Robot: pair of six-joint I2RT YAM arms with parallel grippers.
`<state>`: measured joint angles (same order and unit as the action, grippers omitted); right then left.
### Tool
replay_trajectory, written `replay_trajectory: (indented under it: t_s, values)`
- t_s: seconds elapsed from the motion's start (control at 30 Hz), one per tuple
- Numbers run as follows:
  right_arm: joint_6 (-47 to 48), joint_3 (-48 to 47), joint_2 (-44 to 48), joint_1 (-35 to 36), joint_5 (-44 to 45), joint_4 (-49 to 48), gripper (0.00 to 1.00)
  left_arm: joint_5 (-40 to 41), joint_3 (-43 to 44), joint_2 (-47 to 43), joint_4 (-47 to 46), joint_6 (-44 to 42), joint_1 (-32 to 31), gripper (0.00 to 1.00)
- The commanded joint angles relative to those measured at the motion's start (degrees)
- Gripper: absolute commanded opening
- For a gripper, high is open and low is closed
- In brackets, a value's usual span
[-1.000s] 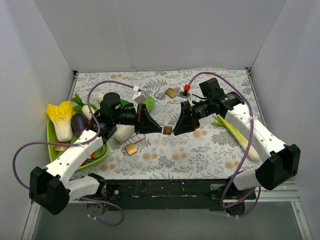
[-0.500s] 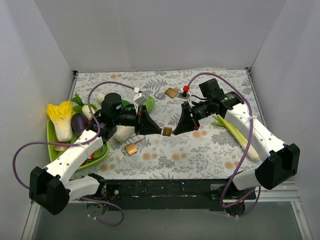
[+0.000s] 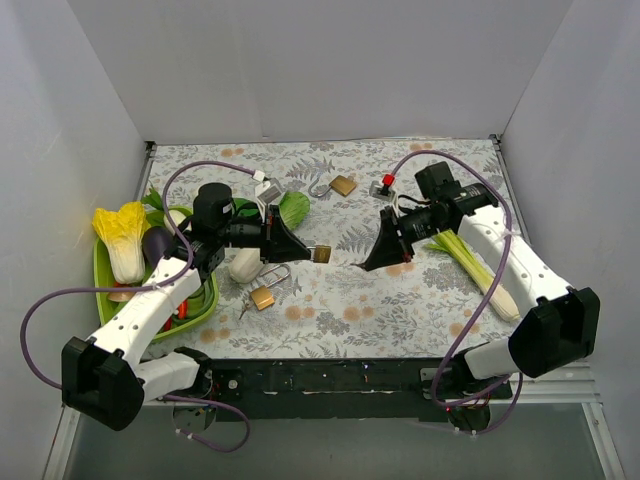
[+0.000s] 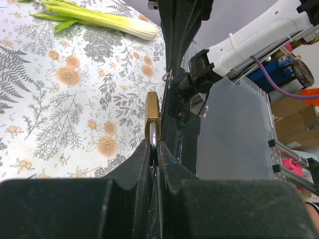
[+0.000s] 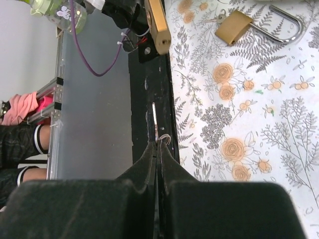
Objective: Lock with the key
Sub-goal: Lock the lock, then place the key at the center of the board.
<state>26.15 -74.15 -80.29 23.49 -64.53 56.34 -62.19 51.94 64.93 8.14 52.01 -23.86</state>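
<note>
Brass padlock (image 3: 321, 254): sits clamped edge-on at the tip of the left arm, gold body poking out past the fingers, lifted clear of the cloth near the middle of the table.
Left gripper (image 3: 306, 252): squeezed down to a narrow slit on the padlock; points right, toward the other arm.
Key (image 5: 154, 117): shows as a thin metal blade seen edge-on, rising from between the right arm's fingers with a small wire ring at its base; too small to make out from overhead.
Right gripper (image 3: 365, 264): pressed together on the key; points left at the padlock.
Gap: padlock and key face each other, near but not touching.
Second padlock (image 3: 263, 296): lies flat on the cloth just below the left gripper, silver shackle toward it.
Third padlock (image 3: 343, 185): lies near the far edge, shackle to its left.
Leek (image 3: 478, 268): lies on the right side, partly under the right arm, white end nearest the camera.
Green tray (image 3: 104, 290): sits at the left edge, holding a napa cabbage (image 3: 120, 240) and an eggplant (image 3: 157, 243), with the left arm crossing over it.
Tablecloth (image 3: 400, 310): carries a grey fern and orange flower print.
</note>
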Motion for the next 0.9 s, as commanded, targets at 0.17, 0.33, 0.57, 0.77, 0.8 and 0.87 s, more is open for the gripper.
replay_trajectory:
  t_s: [0.17,0.33,0.57,0.77,0.8,0.87]
  values:
    - [-7.32,1.64,-3.46,-14.77,9.46,-11.79,0.01,0.75,0.09,-1.38,-3.57,2.74,1.8,0.0]
    - [-21.03,1.82,-7.94,-22.6,27.06,-32.23,0.01,4.18,0.0,-1.47,-4.01,2.22,1.89,0.0]
    - [-24.83,-4.15,-19.54,-22.96,44.65,-40.51,0.01,5.85,-0.18,-1.12,-5.07,2.92,2.32,0.0]
    - [-28.17,-6.8,-27.1,-22.78,49.32,-46.3,0.01,6.47,1.4,0.37,-3.92,2.04,3.11,0.0]
    - [-28.78,-7.15,-28.59,-22.52,49.68,-47.01,0.01,6.47,1.49,0.55,-3.66,2.22,3.11,0.0]
    - [-29.4,-8.81,-30.27,-22.43,50.56,-48.33,0.01,6.65,1.5,0.82,-3.66,2.66,3.29,0.0]
